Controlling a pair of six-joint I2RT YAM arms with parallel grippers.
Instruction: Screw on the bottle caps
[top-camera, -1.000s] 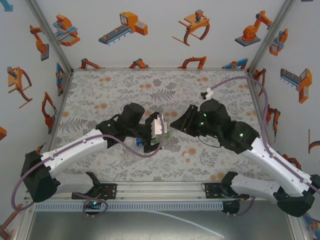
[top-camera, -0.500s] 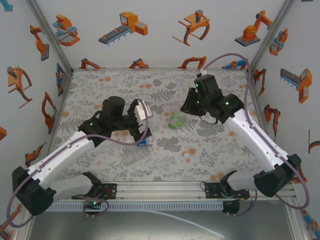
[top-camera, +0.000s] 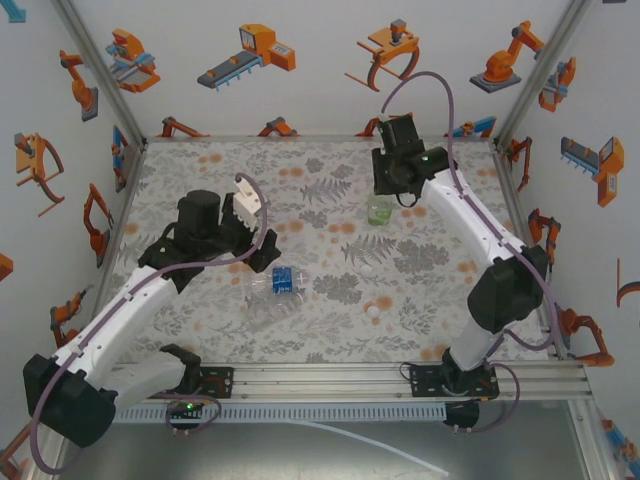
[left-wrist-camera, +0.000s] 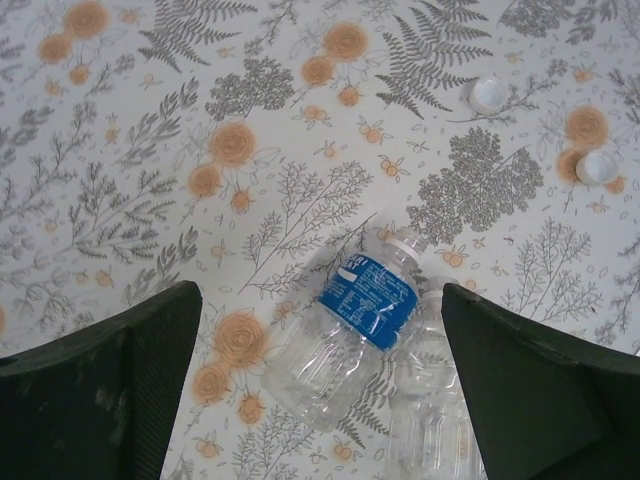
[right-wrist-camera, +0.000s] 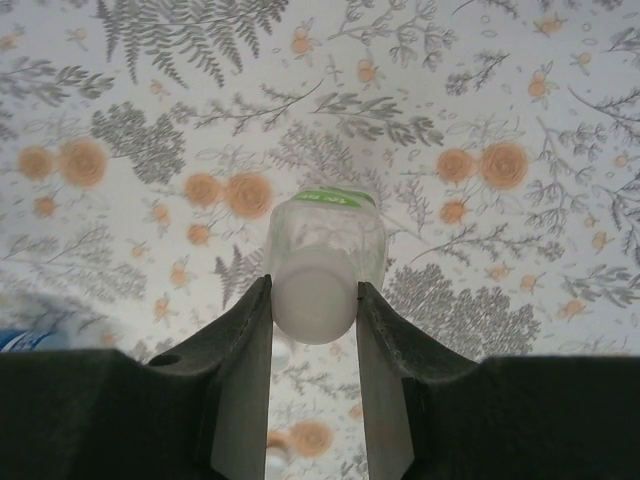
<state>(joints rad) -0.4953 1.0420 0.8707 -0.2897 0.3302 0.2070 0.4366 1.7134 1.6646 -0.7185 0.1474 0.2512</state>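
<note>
A green-tinted bottle (right-wrist-camera: 325, 228) stands upright under my right gripper (right-wrist-camera: 314, 300), which is shut on the white cap (right-wrist-camera: 314, 292) on its neck. From above, that bottle (top-camera: 379, 211) is at the back right, below the right gripper (top-camera: 386, 192). I cannot tell whether its base touches the table. My left gripper (left-wrist-camera: 320, 300) is open, high over a blue-label bottle (left-wrist-camera: 366, 305) and a plain clear bottle (left-wrist-camera: 432, 420) lying side by side. In the top view these bottles (top-camera: 284, 281) (top-camera: 262, 311) lie left of centre, with the left gripper (top-camera: 255, 238) just behind them.
Two loose white caps (left-wrist-camera: 488, 94) (left-wrist-camera: 598, 166) lie on the flowered table beyond the lying bottles. The top view shows these caps (top-camera: 368, 269) (top-camera: 375, 312) right of centre. White walls with orange robot pictures enclose the table on three sides.
The right arm has carried the green bottle from the table's middle to the back right, turning it upright. The left gripper has pulled back and left, away from that bottle.
</note>
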